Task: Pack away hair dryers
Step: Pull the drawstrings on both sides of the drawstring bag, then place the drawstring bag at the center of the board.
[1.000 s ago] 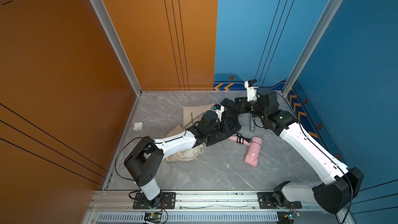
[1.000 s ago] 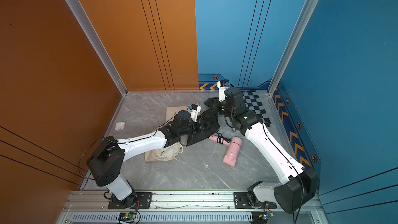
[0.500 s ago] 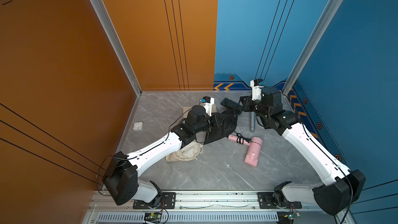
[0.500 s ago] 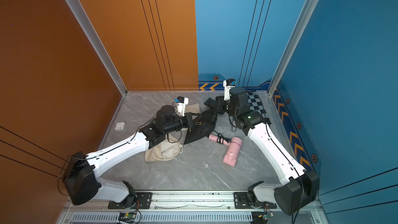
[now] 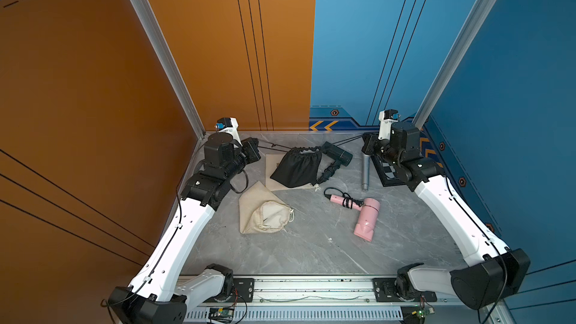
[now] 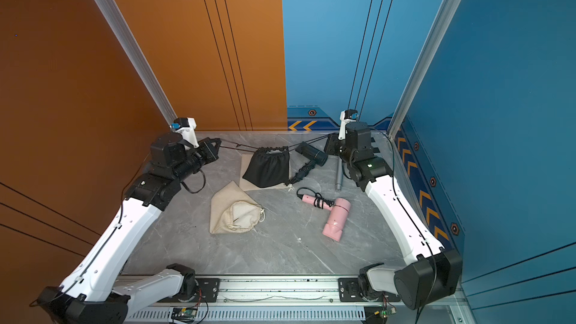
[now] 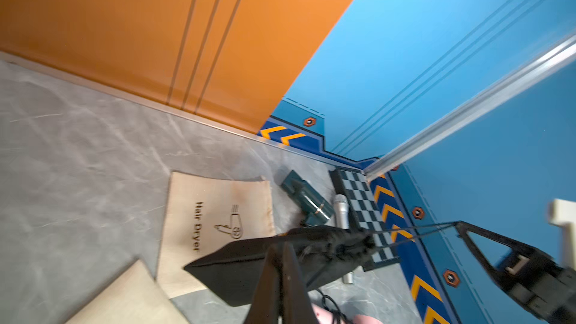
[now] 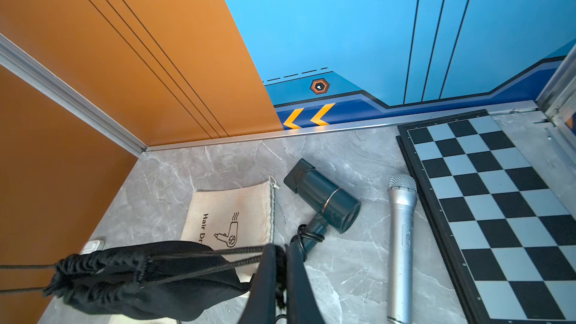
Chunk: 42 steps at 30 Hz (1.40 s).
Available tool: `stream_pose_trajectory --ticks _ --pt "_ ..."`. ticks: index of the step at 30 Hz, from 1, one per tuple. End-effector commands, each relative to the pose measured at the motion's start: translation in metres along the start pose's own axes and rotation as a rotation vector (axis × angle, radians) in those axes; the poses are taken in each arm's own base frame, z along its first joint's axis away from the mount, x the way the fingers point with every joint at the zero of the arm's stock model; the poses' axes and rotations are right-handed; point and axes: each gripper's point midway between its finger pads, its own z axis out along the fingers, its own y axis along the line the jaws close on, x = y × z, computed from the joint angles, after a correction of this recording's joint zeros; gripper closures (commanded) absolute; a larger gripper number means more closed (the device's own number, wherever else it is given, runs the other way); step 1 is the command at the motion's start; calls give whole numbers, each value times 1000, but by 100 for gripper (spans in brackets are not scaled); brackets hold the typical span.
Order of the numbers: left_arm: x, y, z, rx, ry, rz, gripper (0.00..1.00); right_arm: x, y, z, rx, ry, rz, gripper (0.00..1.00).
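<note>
A black drawstring bag hangs at the back middle with its mouth partly gathered. Its cords run taut to both sides. My left gripper is shut on the cord at the left, seen close in the left wrist view. My right gripper is shut on the cord's knotted end at the right. A black hair dryer lies on the floor just right of the bag, outside it. A pink hair dryer lies nearer the front. What the bag holds is hidden.
A flat beige bag printed "Hair Dryer" lies under the black bag. A bulging beige bag sits front left. A grey microphone and a chessboard lie by the right arm. Walls stand close on three sides.
My left gripper has swung from the bag out to the far left, and the right has drawn back right. The cords are pulled taut and the bag's mouth is only partly cinched.
</note>
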Motion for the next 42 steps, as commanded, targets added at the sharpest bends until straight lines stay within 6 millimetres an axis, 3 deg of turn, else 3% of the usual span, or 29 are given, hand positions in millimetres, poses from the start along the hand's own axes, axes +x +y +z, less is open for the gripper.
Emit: stream_pose_trajectory --ticks 1,7,15,19,21,27,33,40,42 --pt "-18 34 -15 -135 -47 23 100 -19 -23 -1 109 -54 -19 100" --pt "-26 71 -19 -256 -58 55 100 -11 -43 4 198 -29 -62 100" --pt "-41 100 -32 -366 -88 68 100 -14 -60 3 269 -24 -83 100" --pt "-51 108 -40 -393 -109 49 100 -25 -51 1 243 -45 -83 100" --pt "-55 107 -41 -383 -110 41 100 -33 -32 3 189 -55 -92 100" --pt "-71 104 -42 -370 -119 33 100 -56 66 19 -32 -81 -150 100" --pt "-81 116 -37 -331 -100 -32 100 -81 160 40 -227 -134 -184 100" --pt "-111 120 -44 -302 -155 -53 100 -118 237 68 -417 -233 -100 100" --pt "-125 125 -47 -304 -188 -64 100 -119 255 86 -472 -271 -69 100"
